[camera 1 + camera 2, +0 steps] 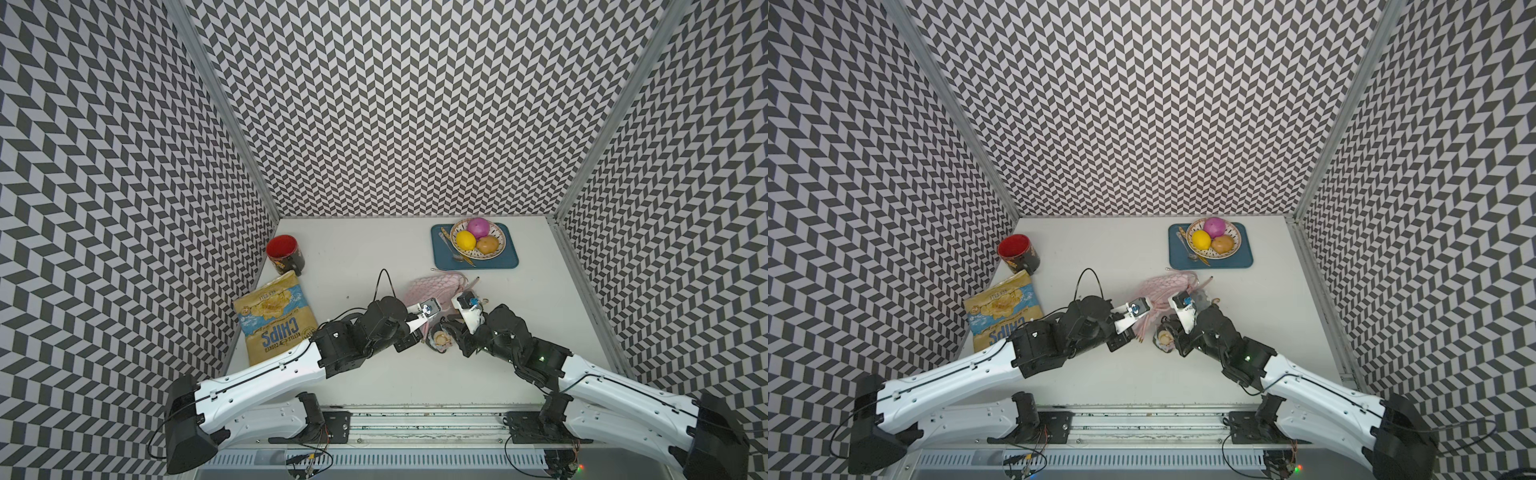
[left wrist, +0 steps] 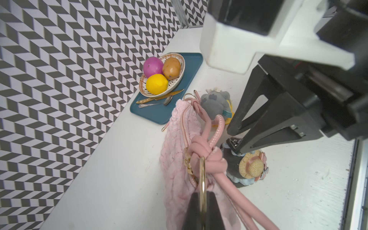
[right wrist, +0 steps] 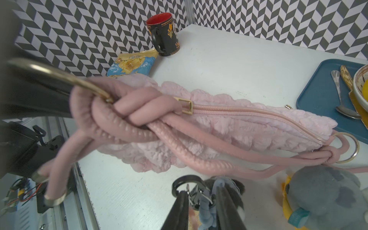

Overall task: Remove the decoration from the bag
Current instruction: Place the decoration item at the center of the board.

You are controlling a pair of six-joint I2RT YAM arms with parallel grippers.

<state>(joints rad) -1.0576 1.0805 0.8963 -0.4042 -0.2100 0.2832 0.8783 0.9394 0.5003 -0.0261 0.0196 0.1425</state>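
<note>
The pale pink quilted bag lies mid-table with its long pink cord knotted at both ends. My left gripper is shut on the gold ring at the bag's near end. The decoration, a small doll with a straw hat and a dark clasp, hangs from my right gripper just beside that end, apart from the ring. My right gripper stands over it, jaws a little apart around the clasp and blue ribbon.
A grey plush toy lies by the bag's far ring. Behind it a blue tray carries cutlery and a fruit bowl. A red-lined black mug and a chips packet stand by the left wall.
</note>
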